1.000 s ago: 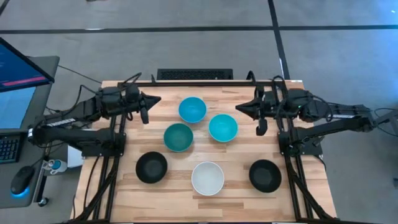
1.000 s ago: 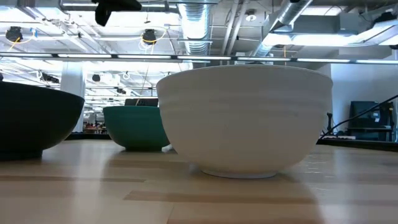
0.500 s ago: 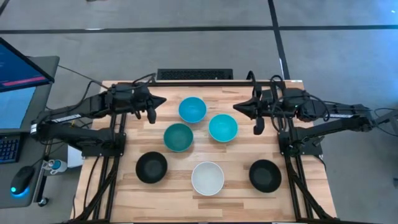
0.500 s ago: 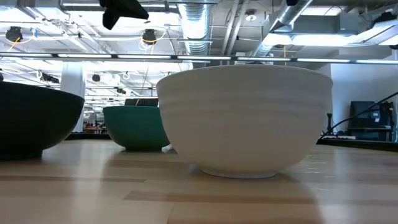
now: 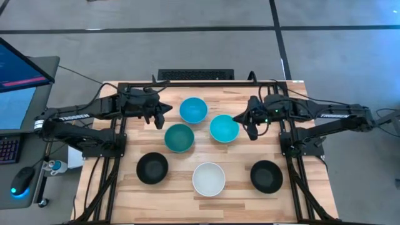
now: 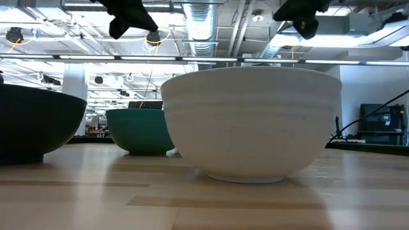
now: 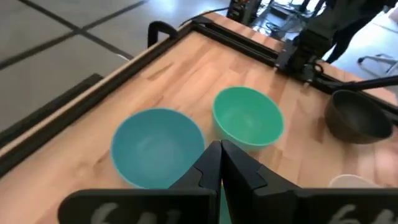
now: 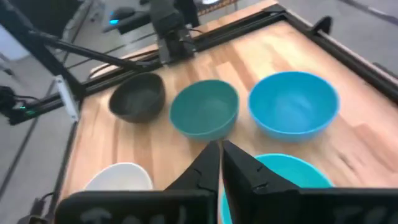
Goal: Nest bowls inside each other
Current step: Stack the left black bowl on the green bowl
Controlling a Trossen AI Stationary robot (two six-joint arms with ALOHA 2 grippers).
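Note:
Six bowls stand upright on their bases on the wooden table: blue (image 5: pixel 194 110), cyan (image 5: pixel 224 128), dark teal (image 5: pixel 179 137), white (image 5: pixel 209 179), and two black ones (image 5: pixel 152 167) (image 5: pixel 266 175). My left gripper (image 5: pixel 159 112) is shut and hovers left of the blue bowl (image 7: pixel 157 146) and above the dark teal one. My right gripper (image 5: pixel 245 122) is shut and hovers over the right rim of the cyan bowl (image 8: pixel 292 174). In the low view both grippers (image 6: pixel 131 16) (image 6: pixel 300 13) hang high above the white bowl (image 6: pixel 250 121).
A black metal frame (image 5: pixel 187 84) runs along the far edge of the table, and each arm's stand (image 5: pixel 100 144) (image 5: pixel 306 147) sits at one side. Bare wood (image 5: pixel 237 159) shows between the bowls. A monitor (image 5: pixel 19 69) stands beyond the left edge.
Both grippers have swung in from the table's sides toward the middle and come lower. The left one has moved right toward the blue and dark teal bowls. The right one has moved left and nearer, up to the cyan bowl's rim. The bowls have kept still.

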